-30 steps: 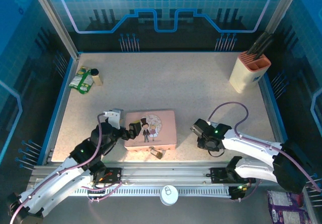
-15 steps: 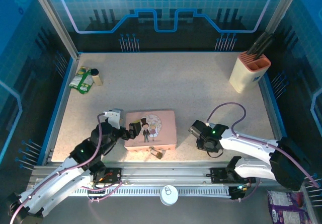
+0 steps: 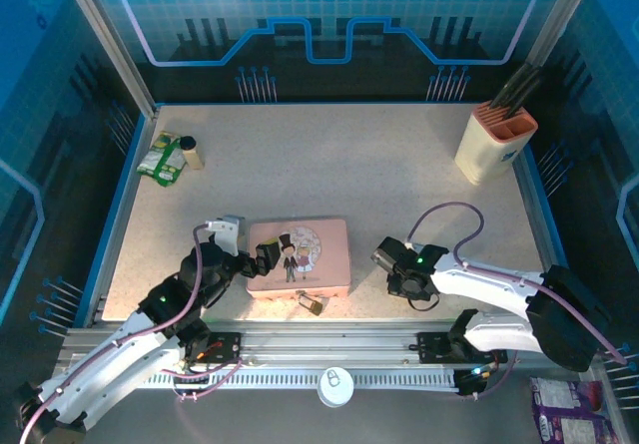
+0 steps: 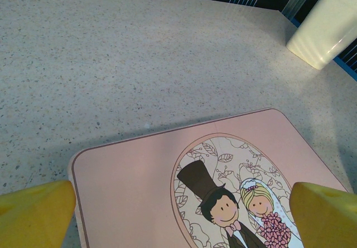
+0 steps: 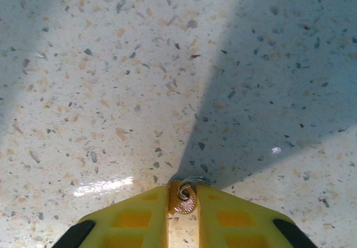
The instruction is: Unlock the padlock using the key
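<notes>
Speckled table (image 3: 399,165) | left jaws apart over pink tin (image 3: 300,254) | padlock (image 3: 310,303) beside it | right jaws closing on key (image 5: 183,199)

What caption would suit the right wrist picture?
Right end effector closing on the small key, speckled table beyond.

Yellow right end effector (image 5: 183,197), pink cartoon-couple tin (image 4: 128,198), speckled beige table (image 4: 111,64).

The top camera hangs high above the near edge and looks down on the whole table (image 3: 379,175). The left wrist camera looks at a slant across the pink tin (image 4: 128,186), facing the white knife block (image 4: 326,25) at upper right; the top view shares both. The right wrist camera looks down, very near the table.
</notes>
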You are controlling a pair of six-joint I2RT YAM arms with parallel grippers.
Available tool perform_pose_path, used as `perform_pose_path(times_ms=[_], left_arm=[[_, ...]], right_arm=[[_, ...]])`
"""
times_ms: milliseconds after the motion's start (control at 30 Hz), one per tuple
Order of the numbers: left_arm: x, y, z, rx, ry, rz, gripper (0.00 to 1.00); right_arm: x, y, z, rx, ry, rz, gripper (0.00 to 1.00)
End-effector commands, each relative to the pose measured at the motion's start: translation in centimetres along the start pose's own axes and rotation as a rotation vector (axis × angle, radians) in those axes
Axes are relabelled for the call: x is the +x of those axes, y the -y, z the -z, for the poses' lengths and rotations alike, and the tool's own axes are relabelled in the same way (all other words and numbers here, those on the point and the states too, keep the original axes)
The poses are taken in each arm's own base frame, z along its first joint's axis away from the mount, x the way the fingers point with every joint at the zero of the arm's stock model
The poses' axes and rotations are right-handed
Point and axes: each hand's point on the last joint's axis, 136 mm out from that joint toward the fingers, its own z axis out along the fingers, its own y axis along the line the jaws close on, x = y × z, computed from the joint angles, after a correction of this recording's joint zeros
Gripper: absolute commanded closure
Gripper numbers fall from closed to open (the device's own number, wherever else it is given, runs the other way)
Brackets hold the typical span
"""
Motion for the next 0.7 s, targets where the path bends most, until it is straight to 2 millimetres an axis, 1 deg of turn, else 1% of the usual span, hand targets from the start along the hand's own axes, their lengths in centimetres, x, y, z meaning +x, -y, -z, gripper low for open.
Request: perform_pose_path(times_ms=[0, 67, 167, 333, 400, 533, 667], left_arm=[[-0.2, -0.1, 0.0, -0.006, 0.023, -0.017, 0.01], [-0.2, -0.1, 0.0, -0.007, 0.023, -0.018, 0.01], [-0.2, -0.2, -0.1, -0.008, 0.024, -0.018, 0.01], [-0.1, -0.2, -0.1, -0.012, 0.023, -0.018, 0.01], [0.0, -0.3, -0.1, -0.014, 0.022, -0.019, 0.01], [0.0, -0.2, -0.1, -0.011, 0.021, -0.019, 0.01], [-0.1, -0.2, -0.1, -0.011, 0.022, -0.019, 0.01]], right_arm=[[0.1, -0.1, 0.2, -0.006, 0.01, 0.005, 0.83], [-0.3, -0.2, 0.4, -0.017, 0.029, 0.001, 0.86], [-0.7, -0.8, 0.7, -0.057, 0.054, -0.004, 0.9], [-0.9, -1.3, 0.9, -0.069, 0.065, 0.004, 0.92], [-0.9, -1.2, 0.9, -0.059, 0.059, 0.008, 0.9], [-0.6, -1.0, 0.7, -0.055, 0.05, 0.012, 0.83], [-0.3, -1.3, 0.3, -0.068, 0.035, 0.013, 0.81]])
